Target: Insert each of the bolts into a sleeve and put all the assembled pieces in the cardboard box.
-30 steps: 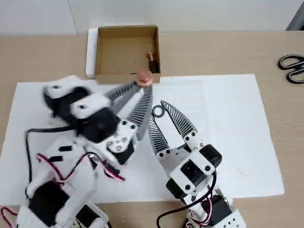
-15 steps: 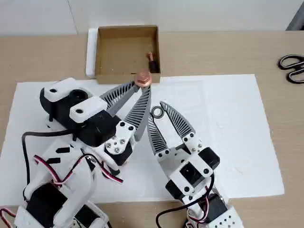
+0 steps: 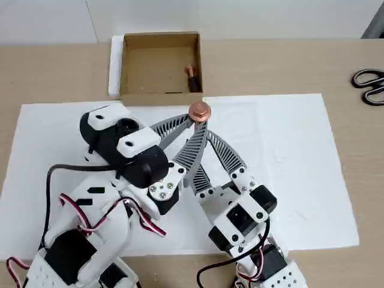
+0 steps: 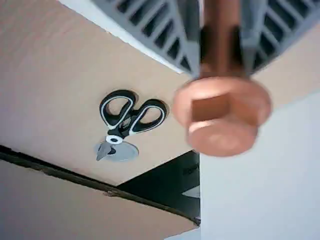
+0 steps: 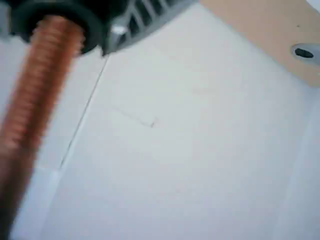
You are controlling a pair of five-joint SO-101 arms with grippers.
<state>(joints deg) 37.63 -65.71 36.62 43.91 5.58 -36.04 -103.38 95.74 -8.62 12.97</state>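
Note:
My left gripper [image 3: 198, 122] is shut on a copper bolt [image 3: 199, 111], head up, over the white paper just in front of the cardboard box [image 3: 131, 65]. In the left wrist view the hexagonal bolt head [image 4: 222, 114] hangs below the grey fingers [image 4: 150, 25] that clamp its shank. Directly under it, my right gripper [image 3: 204, 138] is shut on a black sleeve [image 5: 54, 21]. The bolt's thread [image 5: 36, 97] is still outside that sleeve, its tip just at the opening, in the right wrist view. One assembled piece [image 3: 191, 76] lies against the box's right wall.
A white paper sheet [image 3: 288, 156] covers the table's middle. Black-handled scissors [image 3: 368, 84] lie at the far right edge, also seen as scissors [image 4: 130, 116] from the left wrist. A white foam strip [image 3: 115, 66] sits against the box's left side.
My left arm carried the bolt right and toward the near side, from the box's front edge to above the right gripper's sleeve, which it now covers in the high view. The right arm stayed put.

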